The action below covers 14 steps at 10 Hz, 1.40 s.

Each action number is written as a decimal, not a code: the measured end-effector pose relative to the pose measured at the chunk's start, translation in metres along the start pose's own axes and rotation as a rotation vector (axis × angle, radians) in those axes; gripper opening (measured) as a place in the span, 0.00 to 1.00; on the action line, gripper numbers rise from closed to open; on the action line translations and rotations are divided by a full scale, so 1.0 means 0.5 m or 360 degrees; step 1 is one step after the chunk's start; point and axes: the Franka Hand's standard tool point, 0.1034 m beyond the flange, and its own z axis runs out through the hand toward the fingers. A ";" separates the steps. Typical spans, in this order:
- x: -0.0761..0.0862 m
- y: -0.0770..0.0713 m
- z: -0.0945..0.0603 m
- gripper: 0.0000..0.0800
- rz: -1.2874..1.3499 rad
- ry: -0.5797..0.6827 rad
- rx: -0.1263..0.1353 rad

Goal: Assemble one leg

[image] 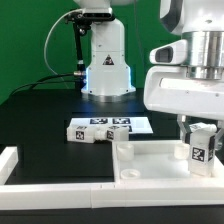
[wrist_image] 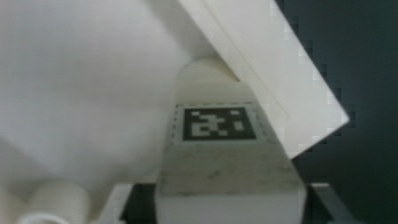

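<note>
Green walls close off the room behind the rig, and we see a black bench (image: 30, 120) running beneath everything, matte and bare over most of its far half. At the back of the bench stands the white robot base (image: 106, 62) with a blue glow low on its column and a white cable (image: 50, 45) arching beside it. Near the middle lies the marker board (image: 138, 125), and in front of it rest two spare legs (image: 92, 131), tagged and lying flat. Along the front edge we find a white raised border (image: 60, 186), and toward the front corner on the exterior view's right sits the large flat white panel (image: 150, 160), with a short white peg (image: 124, 152) rising from it. Over that corner hangs the gripper (image: 201, 140), and its fingers (image: 183, 128) are clamped on the leg (image: 200, 148), which stands upright just above the panel; we cannot tell whether it touches. In the wrist view the leg (wrist_image: 219, 130) shows its tag between the dark fingers (wrist_image: 320, 203), against the white panel (wrist_image: 80, 90).
</note>
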 end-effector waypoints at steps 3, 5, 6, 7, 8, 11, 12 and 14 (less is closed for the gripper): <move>0.003 0.011 0.002 0.36 0.0715 -0.0080 0.0006; -0.004 0.009 0.001 0.36 0.1145 -0.0092 -0.0008; -0.004 0.011 0.001 0.36 0.1262 -0.0102 -0.0001; -0.004 0.013 0.001 0.36 0.1310 -0.0117 0.0007; -0.004 0.013 0.001 0.36 0.1293 -0.0118 0.0007; 0.004 0.013 -0.002 0.74 0.0909 -0.0111 0.0035; 0.002 0.010 -0.002 0.74 0.0572 -0.0104 0.0055; -0.007 0.011 0.005 0.81 0.0193 -0.0113 0.0052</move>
